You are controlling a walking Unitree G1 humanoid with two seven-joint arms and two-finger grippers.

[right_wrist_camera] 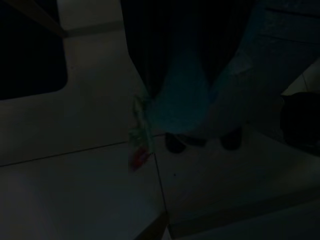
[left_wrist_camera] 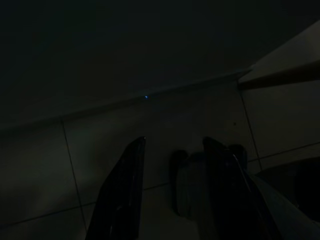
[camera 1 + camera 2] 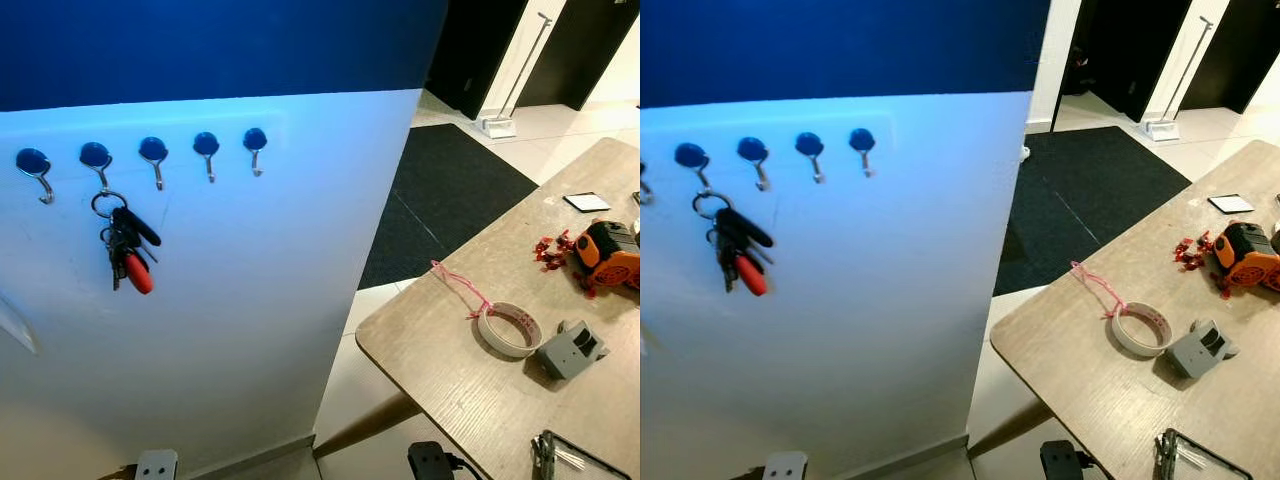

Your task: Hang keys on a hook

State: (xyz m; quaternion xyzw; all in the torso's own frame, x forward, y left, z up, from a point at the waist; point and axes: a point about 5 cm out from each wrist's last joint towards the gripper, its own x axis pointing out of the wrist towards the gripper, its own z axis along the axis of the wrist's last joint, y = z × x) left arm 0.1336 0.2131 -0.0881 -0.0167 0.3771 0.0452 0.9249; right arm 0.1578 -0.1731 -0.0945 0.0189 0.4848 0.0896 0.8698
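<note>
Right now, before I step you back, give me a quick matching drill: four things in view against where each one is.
Things:
1. keys
2. tape roll
3. orange tool
4. dark mat

Places:
A. on the floor beyond the table
B. hanging from the second hook from the left
C. on the table, pink string tied to it
D. near the table's far right edge

Pairs: 1-B, 2-C, 3-D, 4-A

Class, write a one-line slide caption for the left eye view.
Keys hang on the second hook beside a cluttered table.
</note>
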